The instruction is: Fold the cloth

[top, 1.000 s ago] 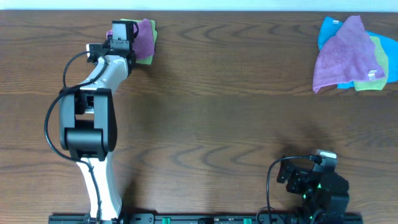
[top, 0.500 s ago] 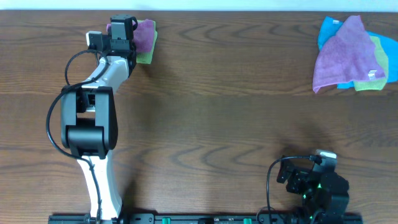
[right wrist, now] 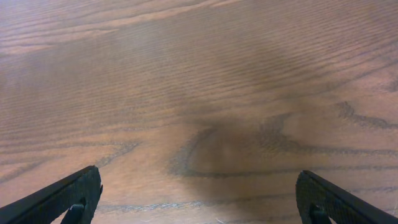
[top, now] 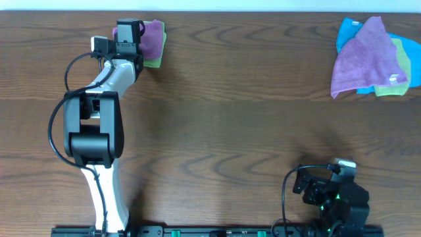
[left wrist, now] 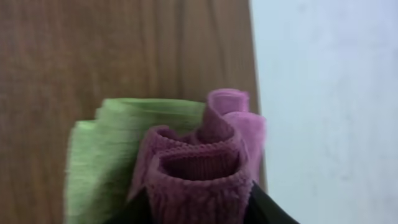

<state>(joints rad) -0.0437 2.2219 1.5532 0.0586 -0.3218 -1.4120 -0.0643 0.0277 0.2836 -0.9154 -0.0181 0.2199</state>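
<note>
At the far left edge of the counter point(top: 230, 118), left gripper point(left wrist: 200, 208) is closing on the bunched cloth point(left wrist: 199, 168), which sits on a green towel point(left wrist: 102, 149). Its fingers point(left wrist: 268, 215) are mostly cut off in wrist view; overhead, the arm point(top: 108, 79) hides the grip. Right gripper point(right wrist: 199, 196) is wide open and empty, near right. Towel pile point(top: 371, 59) far right, well apart.

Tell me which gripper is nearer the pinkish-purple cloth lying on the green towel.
Left. The left gripper is closing on the cloth, atop the green towel. The right gripper is open over the table at the near right, far from it.
</note>
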